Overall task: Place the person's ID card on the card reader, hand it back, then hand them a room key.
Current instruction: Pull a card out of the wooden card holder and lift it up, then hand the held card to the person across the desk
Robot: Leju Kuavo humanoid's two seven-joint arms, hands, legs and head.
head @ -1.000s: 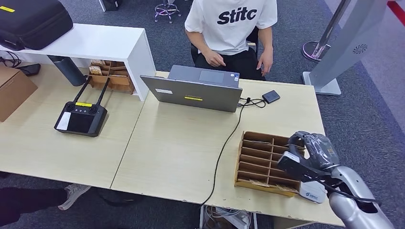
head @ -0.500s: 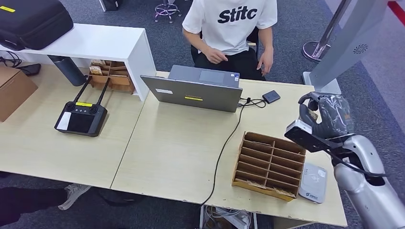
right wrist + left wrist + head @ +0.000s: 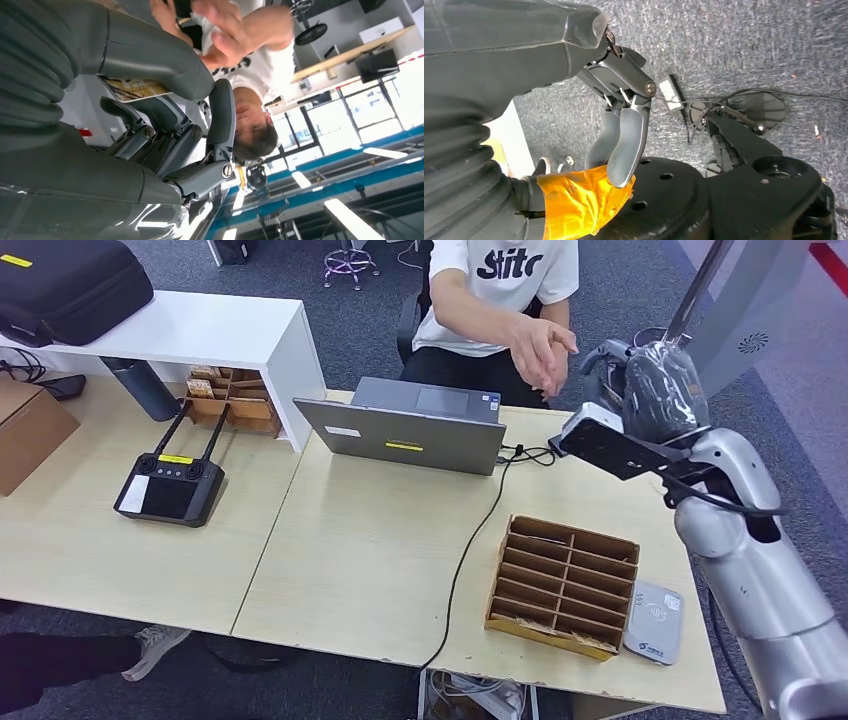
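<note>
While the card sits pinched between the thumb and fingers of the right hand, it is raised high over the far right edge of the worktop, held out toward the person. It shows a printed yellowish face in the right wrist view, but whether it is the ID card or a room key cannot be told from that sliver. The person's hand is open and reaching, just beside the robot's fingers, not yet touching the card as far as visible.

The card reader lies bare on the near right corner of the worktop, just right of the cardboard slot tray. Judging by that, the reading step looks done and this is a handover, probably the ID going back; giving out the room key would then be left.

The left hand hangs low over the floor, fingers curled in, grasping nothing.

A laptop stands open at the far middle, and a black controller lies on the left.
</note>
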